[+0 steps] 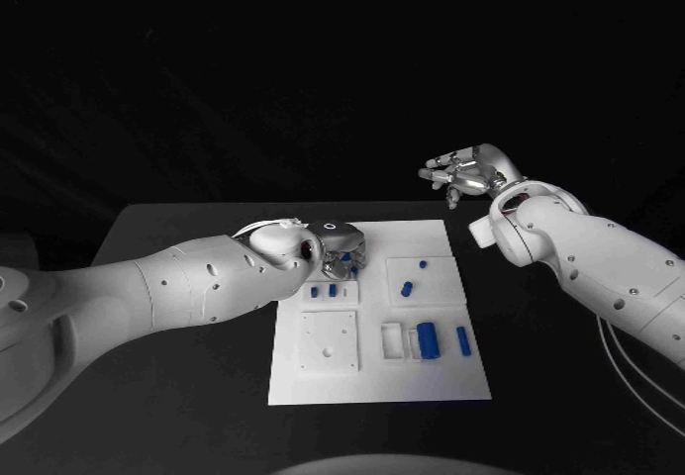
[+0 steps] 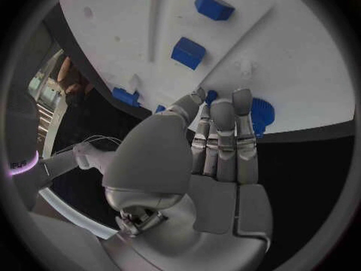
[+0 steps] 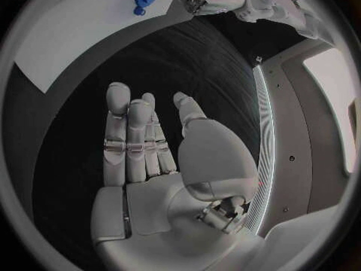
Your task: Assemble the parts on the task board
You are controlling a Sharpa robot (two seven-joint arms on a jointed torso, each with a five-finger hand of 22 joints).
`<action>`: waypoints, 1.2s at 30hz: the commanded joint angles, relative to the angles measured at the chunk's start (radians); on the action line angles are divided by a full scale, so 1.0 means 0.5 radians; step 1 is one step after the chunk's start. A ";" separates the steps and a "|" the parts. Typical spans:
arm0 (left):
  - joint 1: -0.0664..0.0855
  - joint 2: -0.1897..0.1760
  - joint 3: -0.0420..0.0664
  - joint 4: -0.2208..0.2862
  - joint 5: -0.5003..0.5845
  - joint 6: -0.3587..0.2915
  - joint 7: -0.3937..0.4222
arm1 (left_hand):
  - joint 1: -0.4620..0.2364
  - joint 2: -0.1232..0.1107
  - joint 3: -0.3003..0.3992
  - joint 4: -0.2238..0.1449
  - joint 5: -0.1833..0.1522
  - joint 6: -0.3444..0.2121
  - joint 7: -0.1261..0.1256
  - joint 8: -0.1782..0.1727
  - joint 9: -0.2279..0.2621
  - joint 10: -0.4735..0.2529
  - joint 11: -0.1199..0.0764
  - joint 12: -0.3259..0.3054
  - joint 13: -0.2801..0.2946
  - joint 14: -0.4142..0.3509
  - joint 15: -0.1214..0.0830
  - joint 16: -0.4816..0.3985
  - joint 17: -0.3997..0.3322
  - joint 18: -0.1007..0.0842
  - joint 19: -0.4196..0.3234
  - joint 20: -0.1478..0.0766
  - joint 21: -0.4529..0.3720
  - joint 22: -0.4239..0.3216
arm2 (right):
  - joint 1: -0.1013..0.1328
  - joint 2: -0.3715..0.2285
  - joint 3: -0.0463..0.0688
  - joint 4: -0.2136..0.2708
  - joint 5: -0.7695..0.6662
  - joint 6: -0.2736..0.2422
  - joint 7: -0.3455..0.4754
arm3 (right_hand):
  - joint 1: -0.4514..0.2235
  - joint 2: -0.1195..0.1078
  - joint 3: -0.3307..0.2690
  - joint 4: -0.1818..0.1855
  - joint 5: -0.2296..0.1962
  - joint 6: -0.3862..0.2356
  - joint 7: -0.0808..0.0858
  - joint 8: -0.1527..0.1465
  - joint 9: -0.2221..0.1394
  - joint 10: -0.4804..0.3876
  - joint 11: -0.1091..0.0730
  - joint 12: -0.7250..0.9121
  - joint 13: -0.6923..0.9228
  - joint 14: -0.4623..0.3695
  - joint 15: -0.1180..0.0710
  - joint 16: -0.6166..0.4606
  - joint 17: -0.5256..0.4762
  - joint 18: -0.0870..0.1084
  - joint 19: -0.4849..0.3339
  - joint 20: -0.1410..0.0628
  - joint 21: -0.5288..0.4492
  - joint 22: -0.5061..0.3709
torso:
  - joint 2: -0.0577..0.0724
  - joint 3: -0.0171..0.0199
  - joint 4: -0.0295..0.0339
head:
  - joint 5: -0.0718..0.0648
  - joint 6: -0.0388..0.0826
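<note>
Left hand [image 1: 340, 250] covers far left corner of task board [image 1: 429, 386]; I can't see what lies beneath. In left wrist view, fingers [image 2: 222, 140] hide a small part of round ridged blue part [image 2: 261, 115]; contact or not, I can't tell. Small blue parts [image 1: 333, 291] by left hand too small to identify. Right arm [image 1: 614, 267] cut off by picture's right edge.

We can read no text, label, brand, number or sign anywhere, except some partly legible lettering at the left edge of the left wrist view. The board [image 1: 429, 381] and the blue parts [image 1: 427, 338] on it carry no markings that we can make out, but the left hand has a white ring on its back.
</note>
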 commanded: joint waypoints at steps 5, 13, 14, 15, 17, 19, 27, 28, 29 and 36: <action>-0.006 0.010 0.000 -0.015 0.019 0.054 0.013 | 0.004 0.019 0.002 0.009 0.001 0.014 -0.001 -0.007 -0.002 0.013 0.000 -0.009 -0.003 0.008 0.006 0.011 0.001 -0.013 -0.003 -0.011 0.016 0.040 | -0.001 0.002 0.000 0.000 -0.010 0.030 0.011 | -0.003 0.009 0.008 0.001 0.006 -0.006 0.001 0.005 0.003 0.015 -0.004 -0.007 -0.002 -0.009 -0.009 0.001 -0.003 0.030 0.076 -0.008 -0.008 -0.003 | -0.001 -0.0005 0.001 | -0.002 -0.004; -0.008 0.008 -0.001 -0.019 0.024 0.075 0.004 | 0.004 0.016 0.003 0.008 0.005 0.010 -0.002 -0.007 -0.002 0.006 0.001 -0.008 -0.003 0.004 0.003 0.011 0.000 -0.012 -0.010 -0.012 0.021 0.040 | -0.001 0.003 0.000 -0.002 -0.010 0.032 0.012 | -0.004 0.009 0.004 0.003 0.004 -0.006 0.002 0.005 0.003 0.013 -0.004 -0.002 -0.001 -0.009 -0.009 0.001 -0.005 0.030 0.076 -0.008 -0.010 -0.006 | 0.000 -0.0010 0.002 | -0.006 -0.010; -0.008 0.007 -0.001 -0.020 0.025 0.074 0.004 | 0.004 0.019 0.005 0.009 0.006 0.011 -0.001 -0.006 -0.002 0.007 0.001 -0.008 -0.003 0.004 0.003 0.011 0.000 -0.013 -0.011 -0.013 0.022 0.040 | -0.001 0.003 0.000 -0.002 -0.010 0.032 0.012 | -0.004 0.009 0.004 0.003 0.004 -0.006 0.002 0.005 0.003 0.013 -0.004 -0.002 -0.001 -0.009 -0.009 0.001 -0.005 0.030 0.076 -0.008 -0.010 -0.006 | 0.000 -0.0010 0.002 | -0.007 -0.011; -0.008 0.007 -0.001 -0.020 0.025 0.073 0.005 | 0.004 0.023 0.006 0.010 0.006 0.017 0.000 -0.006 -0.002 0.014 0.000 -0.008 -0.003 0.006 0.003 0.013 0.000 -0.013 -0.010 -0.013 0.024 0.040 | -0.001 0.004 0.000 -0.002 -0.010 0.032 0.012 | -0.004 0.009 0.004 0.003 0.004 -0.006 0.002 0.005 0.003 0.013 -0.004 -0.002 -0.001 -0.009 -0.009 0.001 -0.005 0.030 0.076 -0.008 -0.010 -0.006 | 0.000 -0.0009 0.002 | -0.007 -0.011; -0.008 0.007 -0.001 -0.021 0.026 0.069 0.009 | 0.010 0.036 0.007 0.009 0.008 0.049 0.003 -0.001 0.002 0.065 -0.005 -0.007 -0.002 0.009 0.006 0.019 0.002 -0.012 -0.008 -0.013 0.030 0.041 | -0.001 0.004 0.000 -0.003 -0.010 0.032 0.013 | -0.004 0.009 0.004 0.003 0.004 -0.006 0.002 0.005 0.003 0.013 -0.004 -0.002 -0.001 -0.009 -0.009 0.001 -0.005 0.030 0.076 -0.008 -0.010 -0.006 | 0.000 -0.0011 0.002 | -0.006 -0.011; -0.008 0.007 -0.001 -0.021 0.028 0.068 0.017 | 0.017 0.053 0.000 0.006 0.010 0.092 0.002 0.001 0.005 0.129 -0.018 -0.005 0.000 0.011 0.003 0.023 0.004 -0.011 -0.006 -0.015 0.036 0.042 | -0.001 0.005 0.000 -0.003 -0.010 0.032 0.013 | -0.004 0.009 0.004 0.003 0.004 -0.006 0.002 0.005 0.003 0.013 -0.004 -0.002 -0.001 -0.009 -0.009 0.001 -0.005 0.030 0.076 -0.008 -0.010 -0.006 | 0.000 -0.0009 0.002 | -0.006 -0.012; -0.011 0.007 -0.001 -0.014 0.030 0.058 0.028 | 0.058 0.132 -0.082 -0.058 0.097 0.293 -0.009 0.000 0.034 0.365 -0.069 -0.005 0.004 0.047 -0.019 0.038 0.011 -0.028 0.001 -0.041 0.083 0.043 | -0.001 0.007 0.000 -0.004 -0.010 0.032 0.014 | -0.006 0.008 0.002 0.007 0.004 -0.004 0.001 0.005 0.003 0.014 -0.004 0.001 0.000 -0.009 -0.009 0.002 -0.007 0.030 0.075 -0.008 -0.011 -0.009 | 0.000 0.0000 0.002 | -0.003 -0.015; -0.012 0.007 -0.001 -0.014 0.030 0.050 0.027 | 0.058 0.140 -0.089 -0.068 0.098 0.307 -0.012 0.000 0.039 0.386 -0.075 -0.006 0.004 0.053 -0.023 0.040 0.013 -0.031 0.001 -0.046 0.092 0.044 | -0.001 0.007 0.000 -0.004 -0.010 0.032 0.014 | -0.006 0.008 0.002 0.007 0.004 -0.004 0.001 0.005 0.003 0.014 -0.004 0.001 0.000 -0.009 -0.009 0.002 -0.007 0.030 0.075 -0.008 -0.011 -0.009 | 0.000 0.0000 0.001 | -0.002 -0.015; -0.012 0.007 -0.001 -0.014 0.030 0.047 0.026 | 0.058 0.142 -0.090 -0.070 0.098 0.310 -0.012 0.000 0.040 0.390 -0.076 -0.006 0.004 0.054 -0.024 0.040 0.013 -0.032 0.001 -0.047 0.093 0.043 | -0.001 0.007 0.000 -0.004 -0.010 0.032 0.014 | -0.006 0.008 0.002 0.007 0.004 -0.004 0.001 0.005 0.003 0.014 -0.004 0.001 0.000 -0.009 -0.009 0.002 -0.007 0.030 0.075 -0.008 -0.011 -0.009 | -0.001 0.0000 0.001 | -0.002 -0.015; -0.017 -0.001 0.000 -0.009 0.025 0.010 0.018 | 0.073 0.173 -0.021 -0.122 -0.092 0.329 -0.017 -0.004 0.058 0.427 -0.085 -0.007 0.004 0.071 -0.038 0.036 0.019 -0.050 -0.005 -0.072 0.128 0.042 | -0.001 0.008 0.000 -0.005 -0.010 0.032 0.015 | -0.006 0.008 0.002 0.007 0.004 -0.004 0.001 0.005 0.003 0.014 -0.004 0.001 0.000 -0.009 -0.009 0.002 -0.007 0.030 0.075 -0.008 -0.011 -0.009 | 0.000 0.0000 0.001 | -0.001 -0.013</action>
